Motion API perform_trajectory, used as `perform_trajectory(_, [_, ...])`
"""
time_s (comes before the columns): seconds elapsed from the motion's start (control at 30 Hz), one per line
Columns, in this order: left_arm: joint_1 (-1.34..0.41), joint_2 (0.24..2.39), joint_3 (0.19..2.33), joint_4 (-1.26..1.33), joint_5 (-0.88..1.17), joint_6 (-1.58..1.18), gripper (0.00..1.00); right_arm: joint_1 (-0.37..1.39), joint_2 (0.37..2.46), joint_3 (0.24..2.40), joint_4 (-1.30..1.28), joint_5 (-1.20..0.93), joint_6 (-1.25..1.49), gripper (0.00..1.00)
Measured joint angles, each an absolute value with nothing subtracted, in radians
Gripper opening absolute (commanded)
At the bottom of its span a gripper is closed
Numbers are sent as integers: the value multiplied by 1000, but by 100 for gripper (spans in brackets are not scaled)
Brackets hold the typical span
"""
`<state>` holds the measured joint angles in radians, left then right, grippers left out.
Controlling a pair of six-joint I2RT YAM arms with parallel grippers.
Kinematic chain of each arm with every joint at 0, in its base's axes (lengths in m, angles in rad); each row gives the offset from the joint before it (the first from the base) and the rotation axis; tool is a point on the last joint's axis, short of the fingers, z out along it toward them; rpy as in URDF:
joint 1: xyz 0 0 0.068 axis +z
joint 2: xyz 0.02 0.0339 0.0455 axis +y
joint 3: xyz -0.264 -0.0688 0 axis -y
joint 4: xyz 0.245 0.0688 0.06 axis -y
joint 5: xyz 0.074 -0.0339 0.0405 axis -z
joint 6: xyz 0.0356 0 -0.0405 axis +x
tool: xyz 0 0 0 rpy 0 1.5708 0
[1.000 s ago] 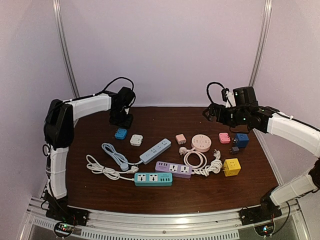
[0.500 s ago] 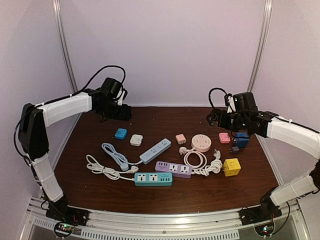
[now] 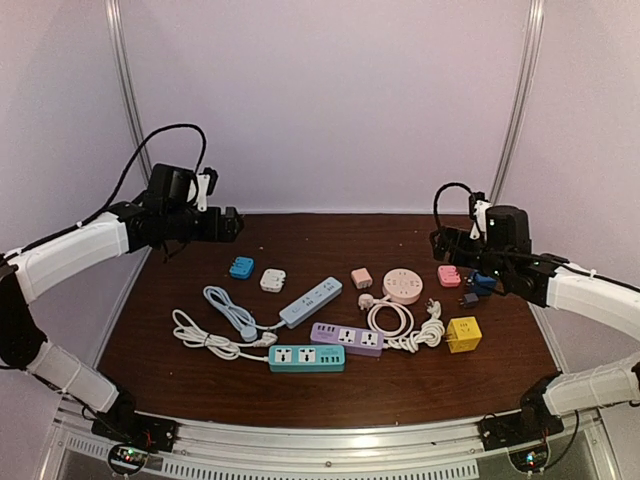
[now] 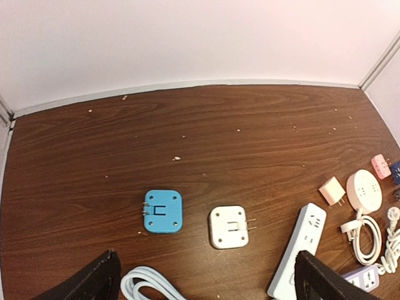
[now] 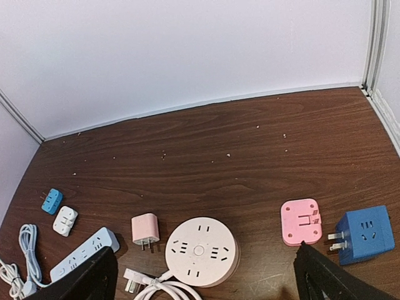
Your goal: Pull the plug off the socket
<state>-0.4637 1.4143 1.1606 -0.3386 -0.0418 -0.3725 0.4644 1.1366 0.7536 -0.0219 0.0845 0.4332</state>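
With left claw [image 4: 206,259] and right claw [image 5: 203,250] both spread wide, empty, draw the right back from the dark plug [image 3: 469,298], lying loose on the table in front of the blue cube socket [image 5: 365,233]. Grip nothing more, keep both claws open, avoid dragging the cube.

I see soft, even light from overhead, tinting the walls [image 3: 330,100] faintly lilac. The dark counter [image 3: 400,390] shows little glare and only short shadows. My overhead view is slightly grainy; the wrist views look sharper, with bowed edges.
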Motion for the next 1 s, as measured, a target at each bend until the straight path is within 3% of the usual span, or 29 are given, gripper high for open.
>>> perform_trajectory(0.37, [-232, 1322, 993, -247, 59, -383, 98, 361, 1127, 705, 163, 155, 252, 100])
perform_trajectory(0.67, [-180, 1294, 885, -162, -54, -326, 98, 167, 1127, 484, 372, 236, 205, 100])
perform_trajectory(1.0, [-105, 1176, 593, 116, -165, -214, 98, 22, 1235, 307, 757, 250, 113, 100])
